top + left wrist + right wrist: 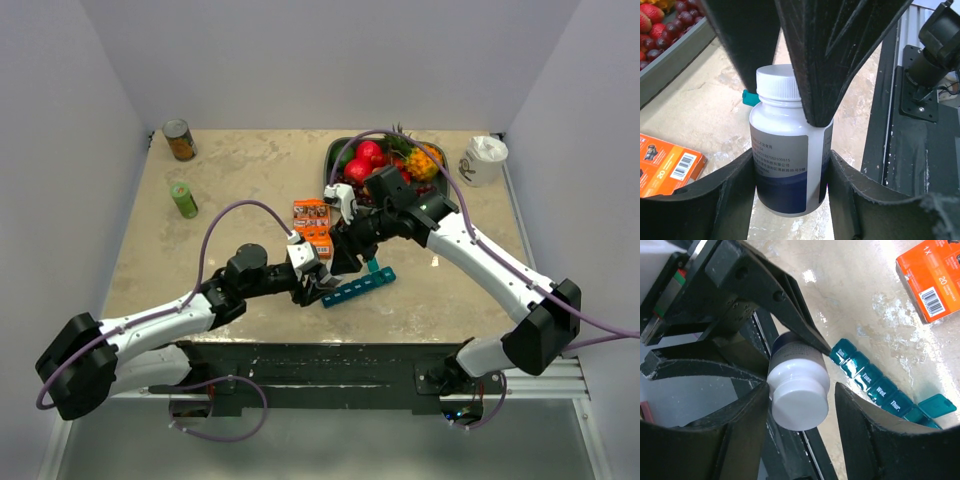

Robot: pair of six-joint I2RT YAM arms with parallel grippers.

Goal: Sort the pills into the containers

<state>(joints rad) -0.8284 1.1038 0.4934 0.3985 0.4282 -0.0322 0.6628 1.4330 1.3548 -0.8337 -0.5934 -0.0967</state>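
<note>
1. The left gripper (790, 162) is clamped on the body of a small white pill bottle (782, 145); one finger presses each side of its blue-and-white label; the bottle is held in the air over the near edge of the table (250, 170), with its white screw cap (799, 405) on.
2. The right gripper (801, 390) straddles that cap end-on; one finger touches the cap's side and the other sits just beside it; I cannot tell whether it has a real grip.
3. The teal pill organiser (358, 288) lies flat and aslant on the table, just beside the two grippers; its closed lids read Sun, Tues, Wed, Thur in the right wrist view; one lid further along stands open.
4. A flat orange box (312, 222) lies just beyond the grippers; a dark tray (331, 152) of fruit sits further back.
</note>
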